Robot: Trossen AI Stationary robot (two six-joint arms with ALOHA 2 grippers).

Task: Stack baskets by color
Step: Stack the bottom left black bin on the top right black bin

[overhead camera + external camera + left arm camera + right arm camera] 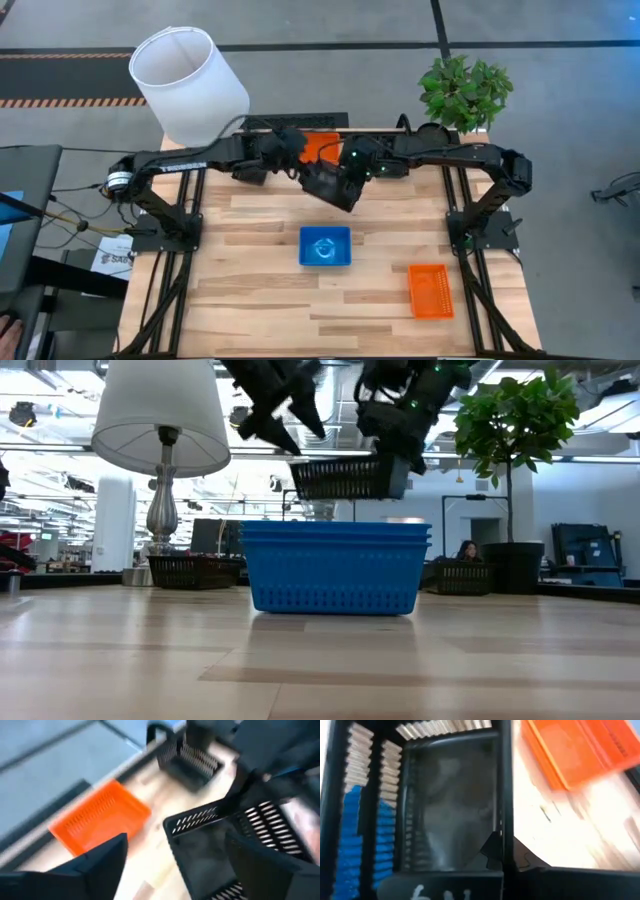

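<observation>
My right gripper (400, 455) is shut on a black basket (345, 477) held in the air above and behind a stack of blue baskets (325, 247) at mid-table. My left gripper (285, 415) stands open just above the black basket's other end and touches nothing; in its wrist view the fingers (100, 865) spread wide before the basket (215, 845). One orange basket (318, 145) sits on its base at the far edge. Another orange basket (431, 291) lies near the front right. Further black baskets (190, 571) (462, 578) stand at the back. My right gripper pinches the black basket's side wall at its rim (504, 827), one finger (492, 851) inside the basket and the other outside. It comes slanting down from above at the basket's right end (398, 468). The basket hangs about level, open side up, clear of the table.
A white lampshade (190, 85) on a metal stand (162, 510) rises at the far left corner. A potted plant (465, 90) stands at the far right corner. Bare wood lies along the table's front and left (230, 290).
</observation>
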